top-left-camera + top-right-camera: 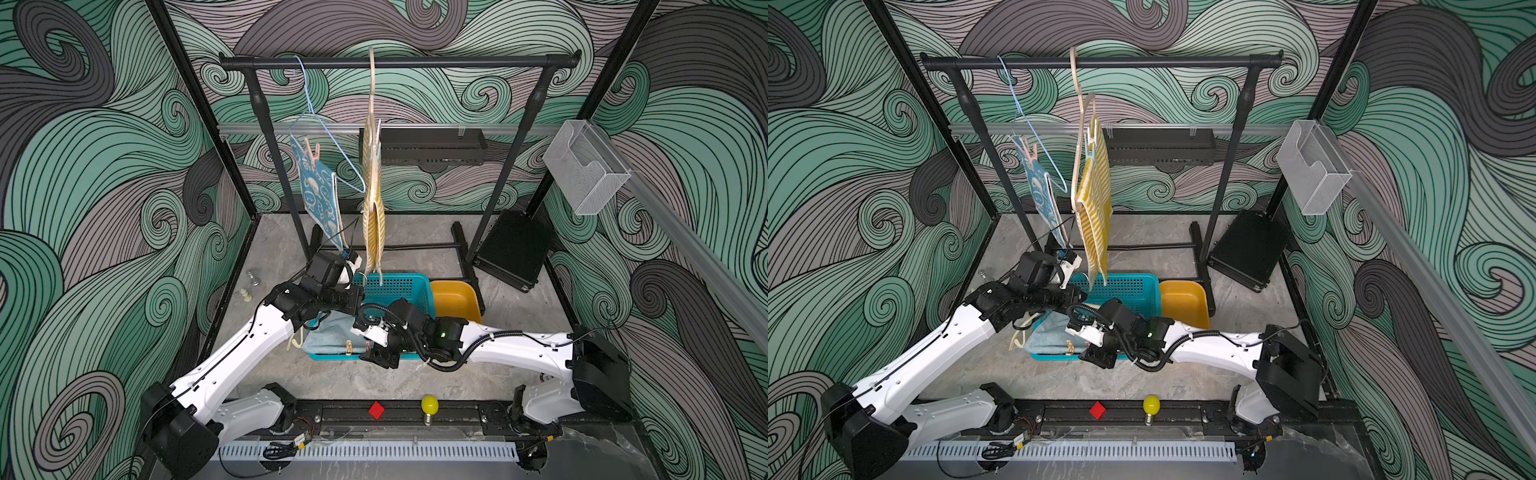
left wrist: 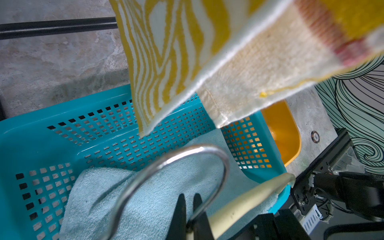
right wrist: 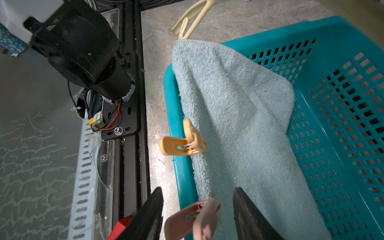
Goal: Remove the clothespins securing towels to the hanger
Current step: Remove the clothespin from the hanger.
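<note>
The left jaws were together, clamped on the metal hook of a cream hanger, held above the far-left part of the basket. Below them the pale towel lay in the basket and draped over its near rim. The orange pin was clipped on that towel at the rim, clear of both jaws. Just right of it in a top view, the pink pin sat on the same towel edge between the right jaws, which were apart, one on each side of it; whether they touched it could not be told.

Both pins were small plastic spring pegs, handles pointing out over the surface; the orange one showed its metal spring. Farther back the bunny towel hung under the rail with upper pins on its top edge, the striped towel to its right.

The left arm stretched from the near-left base up and forward, wrist raised over the basket's far-left corner. The right arm ran low from the near-right base leftward, wrist bent at the basket's near rim
</note>
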